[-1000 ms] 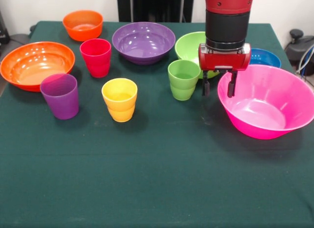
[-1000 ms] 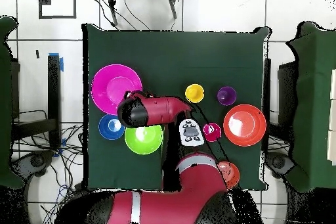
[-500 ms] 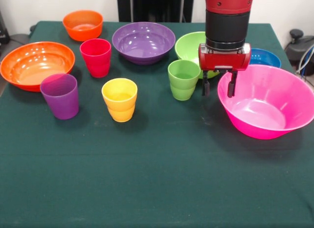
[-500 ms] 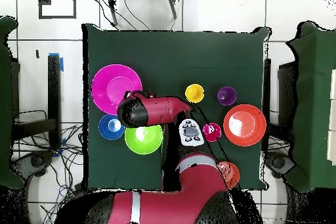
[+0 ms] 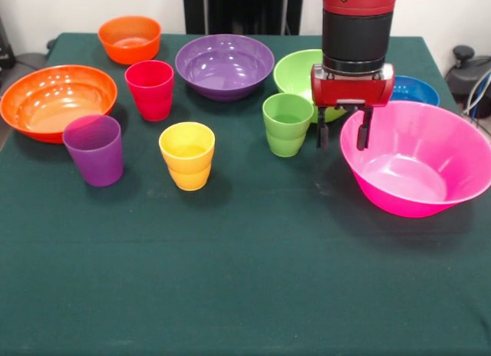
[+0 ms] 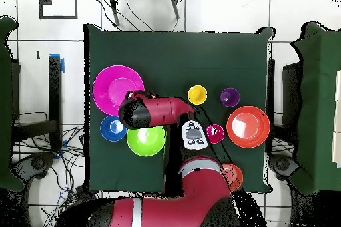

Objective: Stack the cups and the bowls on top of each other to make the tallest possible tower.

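Observation:
My gripper (image 5: pixel 341 135) is open and empty, its two fingers straddling the left rim of the large pink bowl (image 5: pixel 414 160). The green cup (image 5: pixel 287 123) stands just left of it. The lime green bowl (image 5: pixel 294 69) and the small blue bowl (image 5: pixel 419 89) sit behind, partly hidden by the arm. The yellow cup (image 5: pixel 187 155), purple cup (image 5: pixel 93 149) and red cup (image 5: pixel 149 89) stand upright to the left. The purple bowl (image 5: pixel 224 64), large orange bowl (image 5: pixel 57 99) and small orange bowl (image 5: pixel 129 37) lie beyond. All stand apart, none stacked.
The green table (image 5: pixel 245 279) has open cloth across its near half. In the overhead view the arm (image 6: pixel 160 111) covers the green cup and purple bowl; the pink bowl (image 6: pixel 110 84) lies near the table's left edge.
My gripper has risen very slightly at the pink bowl's rim. Nothing else has moved.

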Robot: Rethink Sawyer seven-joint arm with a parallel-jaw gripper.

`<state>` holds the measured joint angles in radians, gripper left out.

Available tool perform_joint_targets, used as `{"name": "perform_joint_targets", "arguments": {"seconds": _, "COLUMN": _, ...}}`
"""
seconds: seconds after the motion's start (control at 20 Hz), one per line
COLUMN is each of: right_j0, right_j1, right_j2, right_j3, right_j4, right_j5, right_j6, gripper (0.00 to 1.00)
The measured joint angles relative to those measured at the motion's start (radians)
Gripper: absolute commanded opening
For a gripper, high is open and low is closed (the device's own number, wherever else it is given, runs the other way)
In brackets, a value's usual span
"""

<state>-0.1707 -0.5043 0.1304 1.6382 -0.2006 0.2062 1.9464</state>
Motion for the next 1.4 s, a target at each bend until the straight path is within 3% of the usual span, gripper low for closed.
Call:
{"name": "perform_joint_targets", "arguments": {"seconds": 0.25, "right_j0": 0.000, "right_j1": 0.001, "right_j2": 0.000, "right_j3": 0.000, "right_j4": 0.000, "right_j5": 0.000, "right_j6": 0.000, "gripper": 1.00}}
{"name": "perform_joint_targets", "arguments": {"seconds": 0.3, "right_j0": 0.000, "right_j1": 0.002, "right_j2": 0.000, "right_j3": 0.000, "right_j4": 0.000, "right_j5": 0.000, "right_j6": 0.000, "gripper": 0.00}}
{"name": "perform_joint_targets", "arguments": {"seconds": 1.4, "right_j0": 0.003, "right_j1": 0.000, "right_j2": -0.001, "right_j3": 0.000, "right_j4": 0.000, "right_j5": 0.000, "right_j6": 0.000, "gripper": 0.00}}
